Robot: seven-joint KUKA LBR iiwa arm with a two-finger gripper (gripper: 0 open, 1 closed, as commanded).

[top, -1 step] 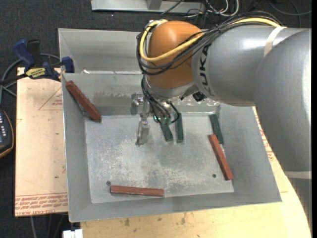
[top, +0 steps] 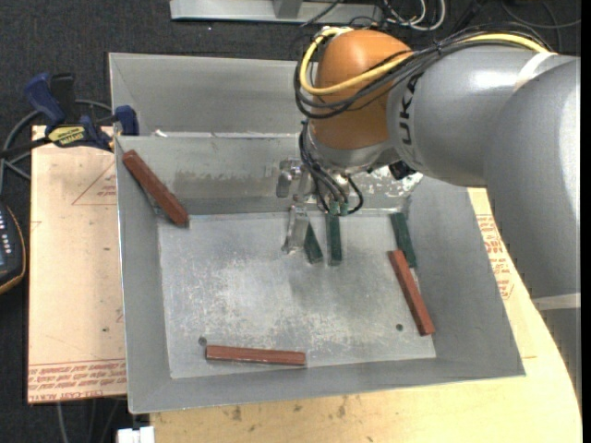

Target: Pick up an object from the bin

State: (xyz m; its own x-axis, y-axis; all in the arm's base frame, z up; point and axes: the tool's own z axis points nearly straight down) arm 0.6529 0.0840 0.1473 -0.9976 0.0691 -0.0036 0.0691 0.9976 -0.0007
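The end effector (top: 314, 250) hangs low at the bin's (top: 138, 275) back middle, over a green stick (top: 332, 245); spread or pinching, I cannot tell. Another green stick (top: 402, 233) and a brown stick (top: 411, 293) lie to the right.

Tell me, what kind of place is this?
Probably a robot lab: a big grey robot arm reaches into a metal bin of brown sticks, and cables trail across the floor.
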